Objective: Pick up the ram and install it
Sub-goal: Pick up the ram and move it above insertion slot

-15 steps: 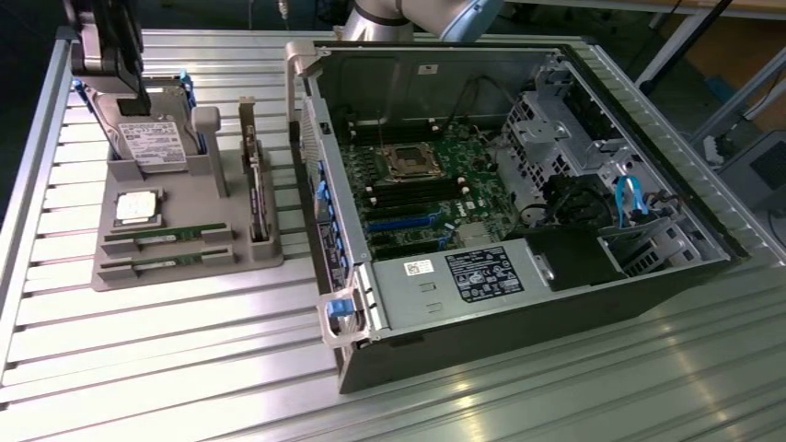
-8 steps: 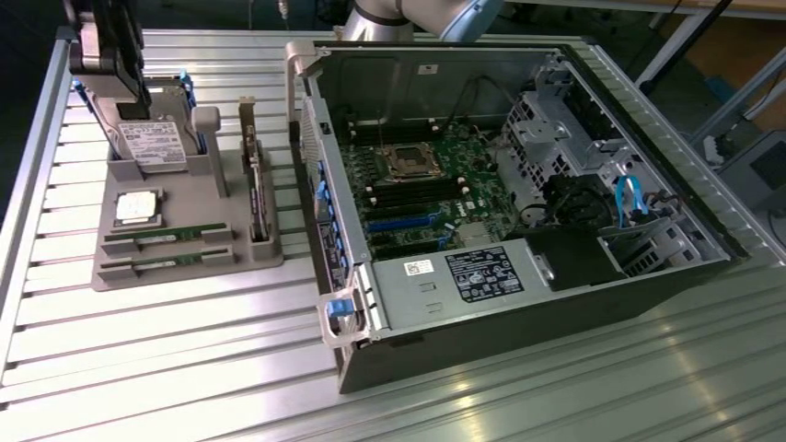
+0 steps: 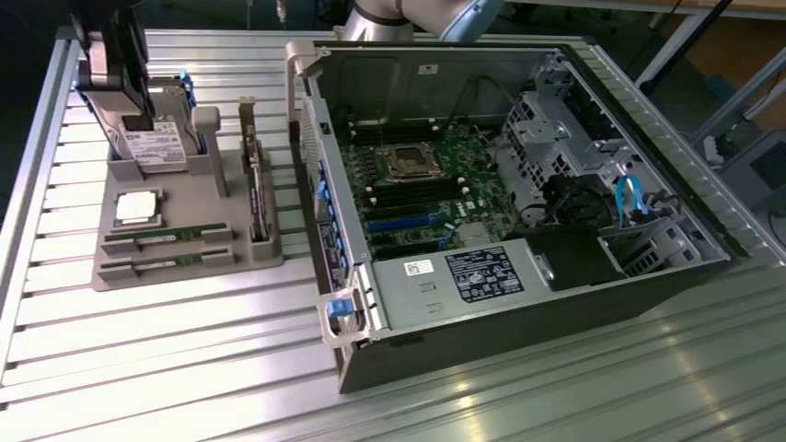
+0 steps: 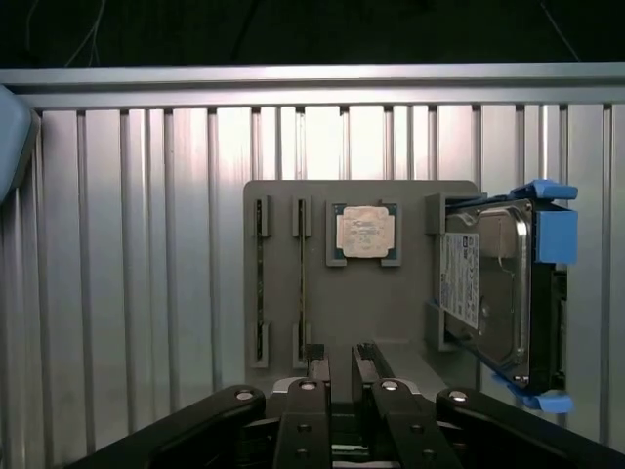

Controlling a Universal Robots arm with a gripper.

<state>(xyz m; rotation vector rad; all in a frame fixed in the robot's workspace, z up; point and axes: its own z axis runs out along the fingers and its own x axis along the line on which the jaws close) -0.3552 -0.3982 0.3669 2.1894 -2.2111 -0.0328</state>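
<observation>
Ram: the ram (image 3: pixel 166 238) (image 4: pixel 301 283) sits in a slot at the end of the tray (image 3: pixel 252 256) (image 4: pixel 391 313) away from the drive, untouched and well apart from the fingertips.
Twin stick: a second stick (image 3: pixel 166 264) (image 4: pixel 260 283), just like it, sits in the next slot, parallel and a little farther from the pincer.
Pincer: the pincer (image 3: pixel 129 106) (image 4: pixel 342 362) hangs above the tray's middle. Its two fingers (image 4: pixel 314 376) are drawn narrow, with a slim gap between them and nothing in it.
Processor: the silver chip (image 3: pixel 135 207) (image 4: pixel 365 233) lies in its pocket, between the ram and the drive.
Drive: the hard drive (image 3: pixel 154 143) (image 4: pixel 493 293) stands on edge in blue rails.
Card: a card (image 3: pixel 256 184) stands on edge along the tray's side nearest the case.
Case: the open computer (image 3: pixel 516 184) lies on its side, well apart from the pincer, motherboard (image 3: pixel 418 184) exposed.
Table: the slatted metal table (image 3: pixel 184 368) carries tray and case.
</observation>
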